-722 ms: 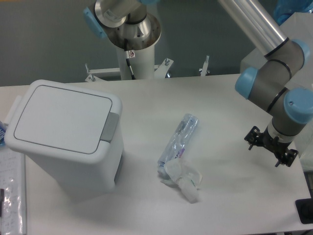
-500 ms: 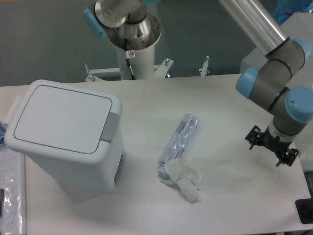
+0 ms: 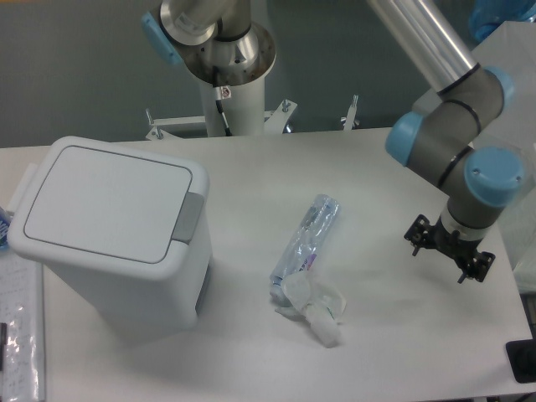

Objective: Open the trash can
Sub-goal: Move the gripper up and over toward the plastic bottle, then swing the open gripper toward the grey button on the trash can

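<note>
Nothing done yet: trash can (image 3: pixel 113 226) sits with its lid shut, far across from the gripper (image 3: pixel 445 249); its jaws' state, can't tell.

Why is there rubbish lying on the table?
A squashed plastic bottle and a crumpled clear wrapper lie loose on the table, outside the trash can, whose lid is shut. Nothing looks spilled or broken.
</note>
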You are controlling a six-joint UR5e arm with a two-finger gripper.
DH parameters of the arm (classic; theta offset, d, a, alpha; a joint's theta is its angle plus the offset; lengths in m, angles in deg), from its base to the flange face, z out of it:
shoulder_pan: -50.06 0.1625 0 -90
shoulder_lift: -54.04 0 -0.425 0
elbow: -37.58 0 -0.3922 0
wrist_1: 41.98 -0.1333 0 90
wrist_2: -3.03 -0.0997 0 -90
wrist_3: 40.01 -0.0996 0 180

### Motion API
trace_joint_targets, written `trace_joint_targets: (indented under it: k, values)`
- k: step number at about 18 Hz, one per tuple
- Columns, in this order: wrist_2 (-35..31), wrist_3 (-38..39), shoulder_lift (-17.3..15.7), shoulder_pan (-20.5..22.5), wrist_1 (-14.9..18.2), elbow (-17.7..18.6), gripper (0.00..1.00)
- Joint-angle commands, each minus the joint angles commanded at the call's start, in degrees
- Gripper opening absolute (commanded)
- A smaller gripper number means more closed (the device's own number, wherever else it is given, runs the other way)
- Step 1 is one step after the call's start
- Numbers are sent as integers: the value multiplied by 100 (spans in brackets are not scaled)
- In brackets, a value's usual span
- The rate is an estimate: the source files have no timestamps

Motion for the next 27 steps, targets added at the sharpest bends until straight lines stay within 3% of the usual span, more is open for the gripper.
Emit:
trace_joint_targets:
  k: [2, 4, 7, 10, 14, 18, 22, 25, 27]
  values:
    - [282, 695, -27, -44, -9, -78, 100]
    - [309, 997, -272, -254, 131, -167, 100]
    - [624, 1058, -658, -369, 772, -193, 100]
    - [1310, 1357, -1010, -413, 1098, -193, 100]
    - [1619, 2119, -1152, -834, 1572, -482, 100]
    - [2014, 3087, -1161, -1151, 1644, -843, 100]
    - [2699, 3185, -1160, -1151, 1924, -826, 100]
    - [2805, 3291, -1423, -1108, 2188, -888, 100]
    - [2971, 3474, -1433, -1116, 2215, -870, 100]
